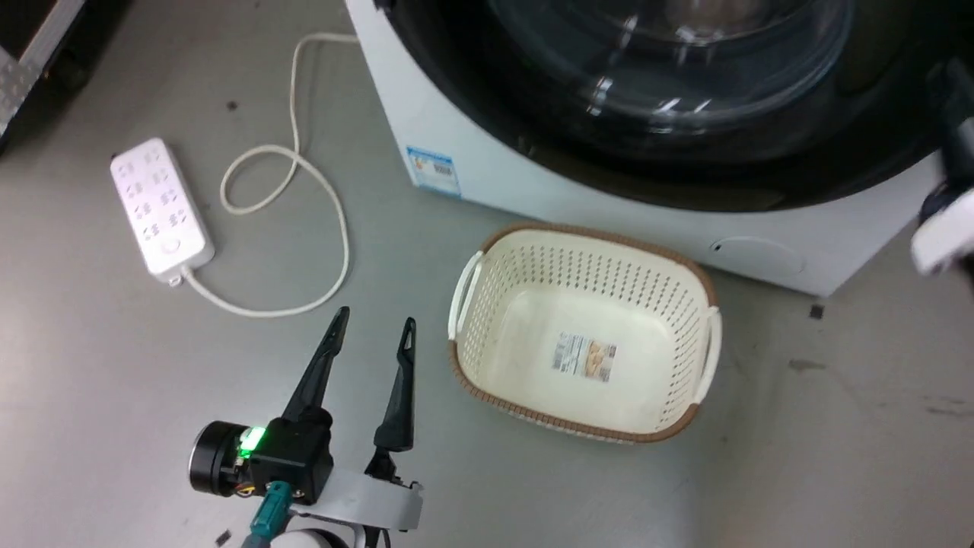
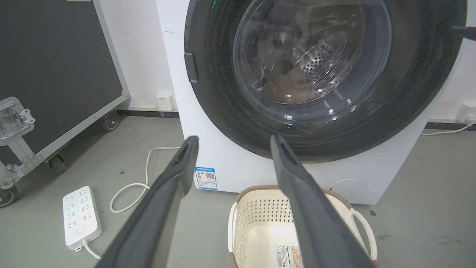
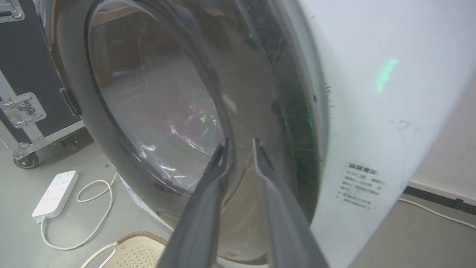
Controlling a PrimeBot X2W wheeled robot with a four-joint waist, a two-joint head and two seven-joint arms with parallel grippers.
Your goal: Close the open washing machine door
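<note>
Washing machine door (image 2: 223, 93), glossy black rim around a clear glass bowl, lying against the front of the white washing machine (image 2: 227, 160); steel drum visible through the glass. Left gripper (image 1: 375, 318) low over the grey floor (image 1: 114, 380), just left of the cream basket (image 1: 578, 266), fingers spread wide, nothing between them. Right gripper (image 3: 241, 143) at the right side of the door's rim, fingers parted by a narrow gap, empty; contact with the rim not discernible. White power strip (image 1: 160, 205) and looped cable (image 1: 335, 213) on the floor to the left.
</note>
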